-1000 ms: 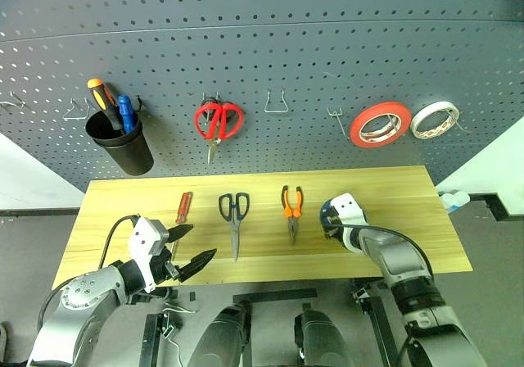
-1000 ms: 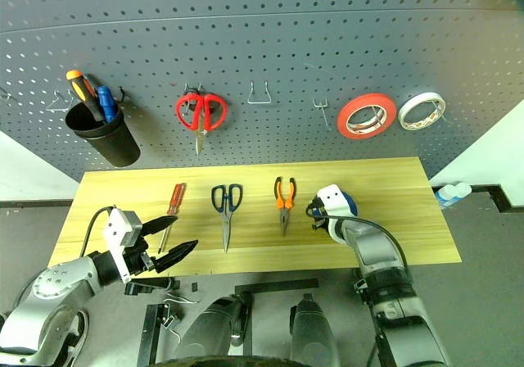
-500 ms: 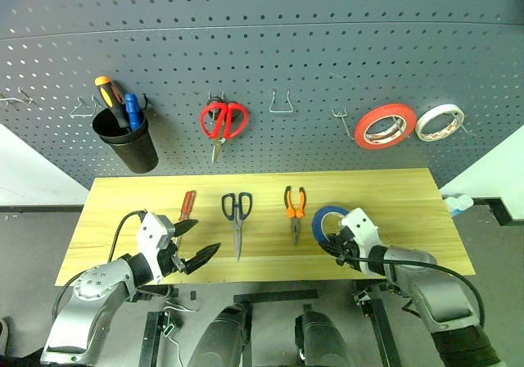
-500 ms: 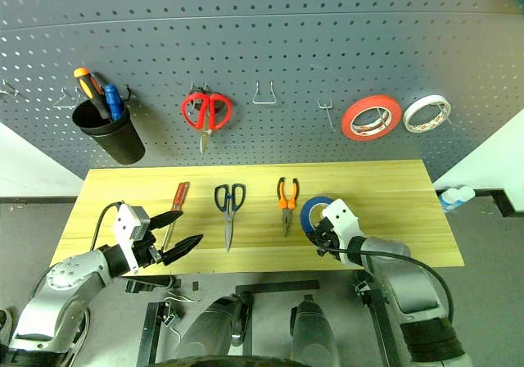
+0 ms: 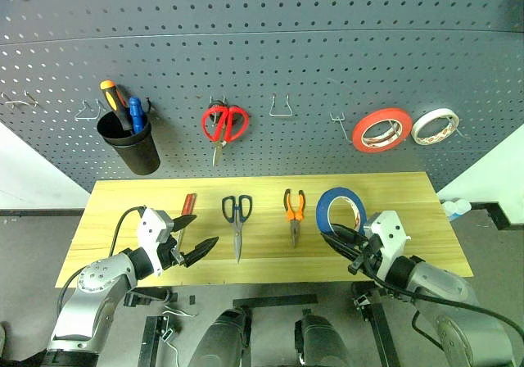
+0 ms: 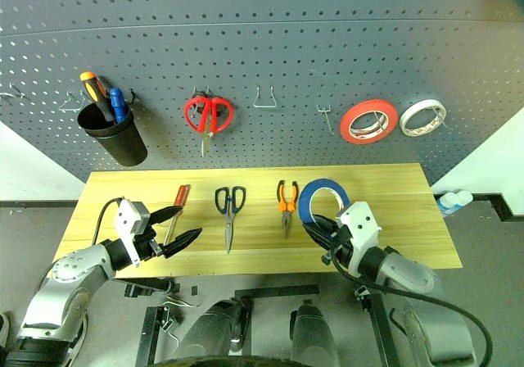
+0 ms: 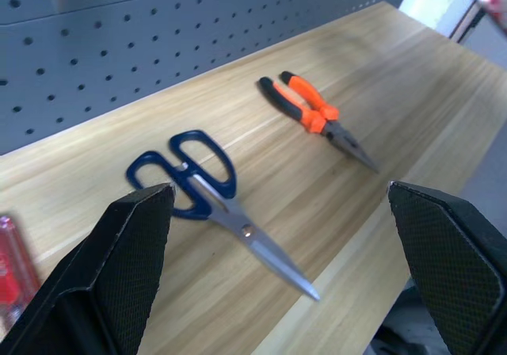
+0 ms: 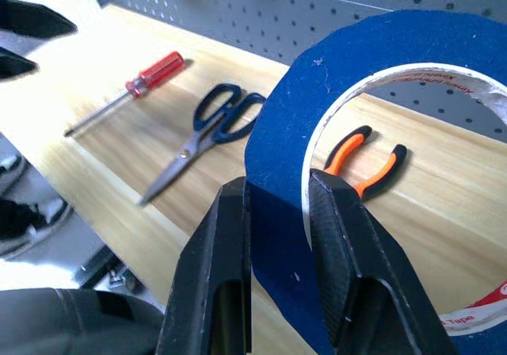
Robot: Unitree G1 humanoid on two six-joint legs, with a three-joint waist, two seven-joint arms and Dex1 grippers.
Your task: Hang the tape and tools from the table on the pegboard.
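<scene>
1. A black cup (image 5: 130, 147) hangs on the pegboard (image 5: 262, 47), holding an orange-handled screwdriver (image 5: 110, 96) and a blue-handled screwdriver (image 5: 136, 113).
2. The left gripper (image 5: 193, 237) has its jaws spread, over the bench (image 5: 409, 195) edge by the red-handled screwdriver (image 5: 187, 206).
3. Dark-handled scissors (image 5: 237, 219) and pliers (image 5: 293, 211) lie mid-bench.
4. The right gripper (image 8: 277, 212) has its jaws pinching the blue tape (image 5: 340, 207), upright above the bench.

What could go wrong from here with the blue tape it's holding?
The right end effector pinches only one edge of the blue tape, so the ring could swing or slip out on the way up. The free hook sits close beside the red-orange roll, so the tape may bump that roll.
</scene>
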